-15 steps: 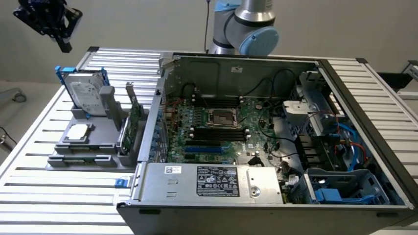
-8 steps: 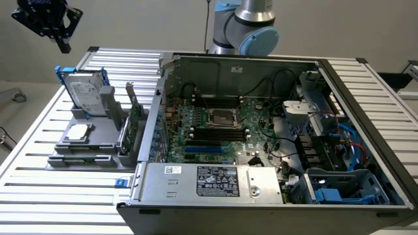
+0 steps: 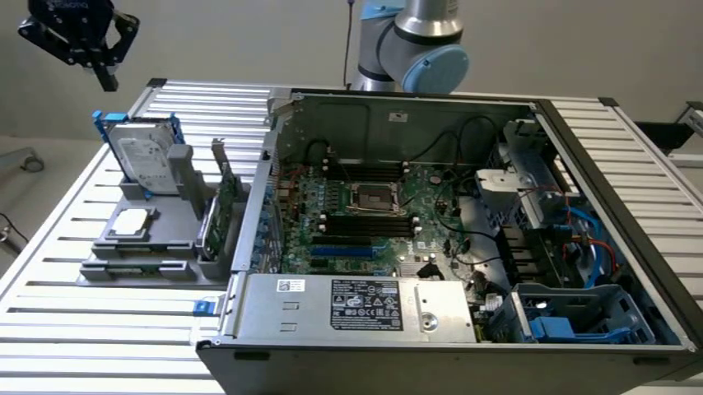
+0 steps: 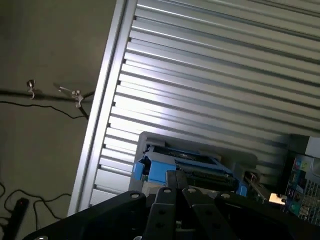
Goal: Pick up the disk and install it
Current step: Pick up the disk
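Presently, locate the gripper (image 3: 107,81) high at the exterior view's left, raised well above the slatted table (image 3: 66,329). Note both fingers pressed together, with nothing held between them.

Find the disk (image 3: 146,156) below the gripper and slightly toward the exterior view's right, well apart from it. Observe it standing upright on edge in a grey holder (image 3: 127,267) on the table, blue carrier frame along its edges and white label turned toward the camera.

Refer to the wrist view for the same closed gripper (image 4: 176,179) in the foreground. Beyond the fingertips, identify the disk (image 4: 160,170) seen from above, blue-framed top edge uppermost and untouched, with the table (image 4: 210,75) behind it and loose cables (image 4: 40,107) on the floor beside the table.

On the flat front part of the holder, note a small square silver chip (image 3: 132,222). In the holder's right part, beside the open computer case (image 3: 648,230), note a thin green circuit card (image 3: 227,197) standing upright.

Inside the case, identify the motherboard (image 3: 374,206), a silver power supply (image 3: 351,304) along the near wall, and a blue drive cage (image 3: 582,317) in the near corner at the exterior view's right.

Behind the case, note the arm's lower joint (image 3: 429,49).
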You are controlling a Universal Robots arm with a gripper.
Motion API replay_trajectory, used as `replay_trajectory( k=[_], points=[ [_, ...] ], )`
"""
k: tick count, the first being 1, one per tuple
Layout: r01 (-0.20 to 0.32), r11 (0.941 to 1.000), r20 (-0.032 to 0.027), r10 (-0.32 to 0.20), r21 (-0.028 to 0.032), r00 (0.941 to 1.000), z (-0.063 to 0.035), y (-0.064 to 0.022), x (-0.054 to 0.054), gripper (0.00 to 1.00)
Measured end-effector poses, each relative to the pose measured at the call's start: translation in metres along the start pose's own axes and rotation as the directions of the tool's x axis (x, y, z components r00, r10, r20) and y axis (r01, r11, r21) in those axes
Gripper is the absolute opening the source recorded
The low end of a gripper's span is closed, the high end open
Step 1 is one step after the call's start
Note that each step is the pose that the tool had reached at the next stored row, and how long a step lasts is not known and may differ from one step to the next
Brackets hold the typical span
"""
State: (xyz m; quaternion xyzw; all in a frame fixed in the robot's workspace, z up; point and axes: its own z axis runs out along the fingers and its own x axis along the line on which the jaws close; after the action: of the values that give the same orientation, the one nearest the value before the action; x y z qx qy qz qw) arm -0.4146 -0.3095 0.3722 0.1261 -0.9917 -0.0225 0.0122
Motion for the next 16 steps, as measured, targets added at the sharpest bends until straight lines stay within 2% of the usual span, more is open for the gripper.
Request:
replay_trajectory(
  k=[4,8,12,16],
  points=[
    [0.073,0.9973,-0.0057,-0.073,0.0013,0.9973,0.0016,-0.0001,0.0,0.11],
    [0.145,0.9895,-0.0108,-0.144,0.0033,0.9894,0.0033,-0.0002,-0.0001,0.11],
    [0.215,0.9765,-0.0162,-0.215,0.0055,0.9764,0.005,-0.0002,-0.0001,0.11],
    [0.286,0.9582,-0.022,-0.286,0.0077,0.9581,0.0066,-0.0003,-0.0001,0.11]
  ],
)
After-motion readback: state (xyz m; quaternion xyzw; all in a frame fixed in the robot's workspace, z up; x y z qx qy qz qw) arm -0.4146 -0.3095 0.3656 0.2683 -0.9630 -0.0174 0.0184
